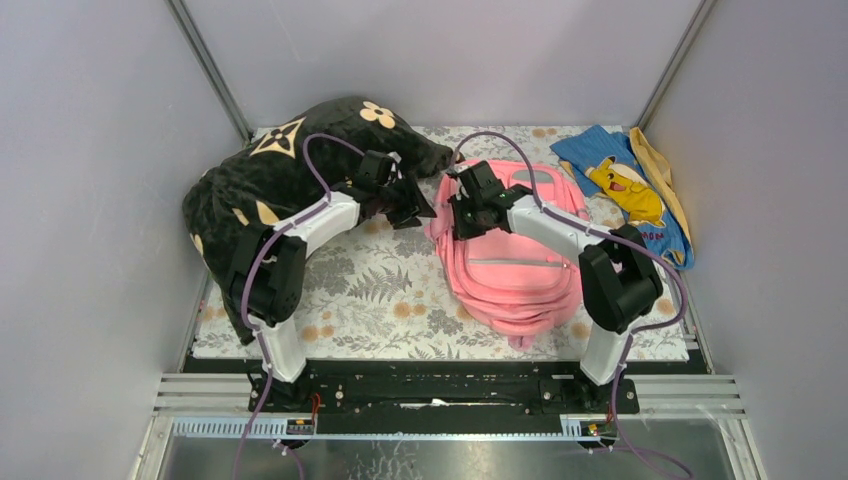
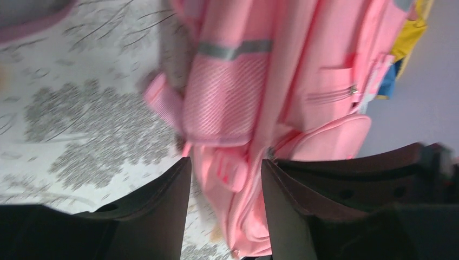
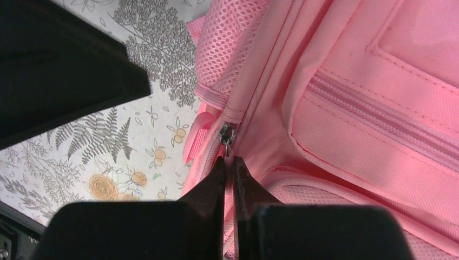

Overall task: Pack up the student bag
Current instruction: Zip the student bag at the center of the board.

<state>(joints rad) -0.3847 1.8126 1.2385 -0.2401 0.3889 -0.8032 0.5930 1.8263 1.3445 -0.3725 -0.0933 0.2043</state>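
The pink student bag (image 1: 515, 265) lies flat on the floral mat, right of centre. My right gripper (image 1: 462, 215) is at the bag's upper left corner. In the right wrist view the gripper (image 3: 229, 158) is shut, its tips pinching the metal zip pull (image 3: 227, 136) on the bag (image 3: 368, 108). My left gripper (image 1: 412, 205) is just left of that same corner. In the left wrist view it (image 2: 226, 162) is open, with a fold of the bag (image 2: 303, 65) lying between its fingers, not gripped.
A black pillow with tan flowers (image 1: 290, 170) fills the back left, behind the left arm. A blue cloth with a yellow cartoon figure (image 1: 620, 185) lies at the back right. The floral mat (image 1: 380, 290) covers the table. Grey walls enclose three sides.
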